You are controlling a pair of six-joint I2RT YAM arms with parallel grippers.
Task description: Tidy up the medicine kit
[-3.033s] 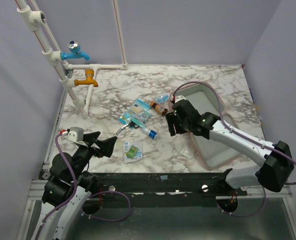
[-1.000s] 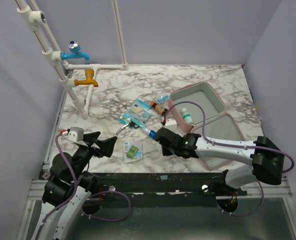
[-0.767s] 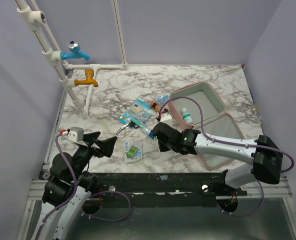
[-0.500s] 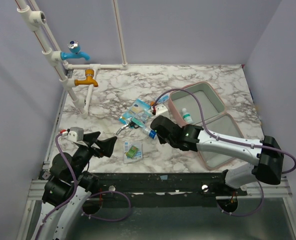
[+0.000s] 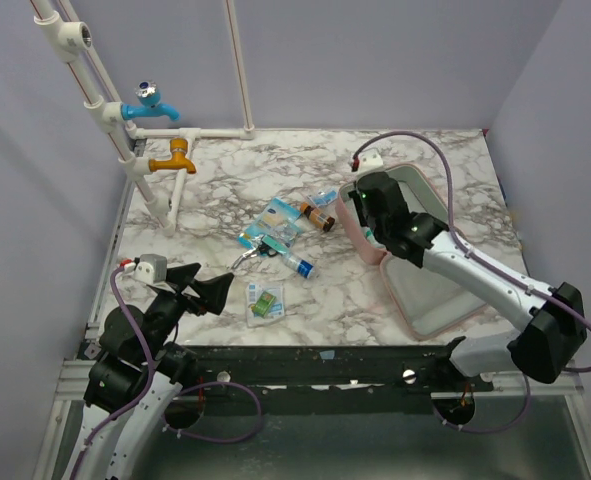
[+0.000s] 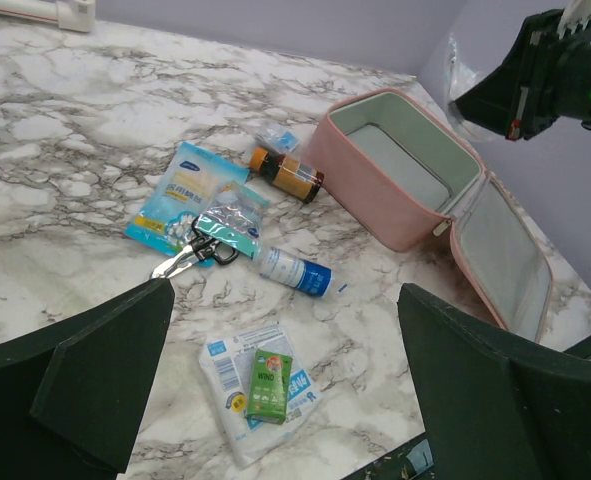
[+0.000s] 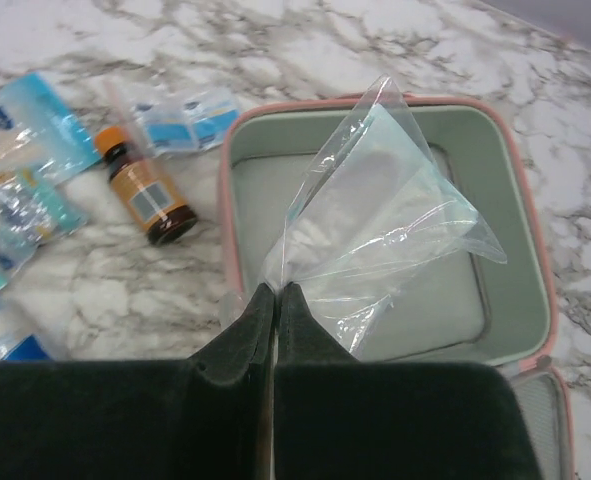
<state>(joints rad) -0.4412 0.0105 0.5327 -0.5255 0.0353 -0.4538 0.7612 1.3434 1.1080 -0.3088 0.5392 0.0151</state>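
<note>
The medicine kit (image 5: 427, 192) is a pink soft case lying open at the right, its deep half (image 7: 275, 195) pale grey inside and its flat lid (image 5: 435, 292) toward me. My right gripper (image 5: 363, 222) hangs over the deep half's near left rim, shut on a corner of a clear plastic bag (image 7: 385, 210) that fans out above the case's inside. In the left wrist view the kit (image 6: 370, 185) stands right of the loose items. My left gripper (image 6: 286, 287) is open and empty at the near left (image 5: 203, 283).
Left of the kit lie an amber bottle (image 5: 318, 215), blue-white sachets (image 5: 278, 215), scissors (image 5: 255, 250), a white bottle with a blue cap (image 5: 297, 265), and a green box on a white pack (image 5: 265, 300). White pipes with a blue tap (image 5: 150, 100) and an orange tap (image 5: 175, 157) stand at the back left.
My right gripper has swung from the table in front of the kit back and up over its deep half, and is now shut on the clear bag. The left arm has not moved.
</note>
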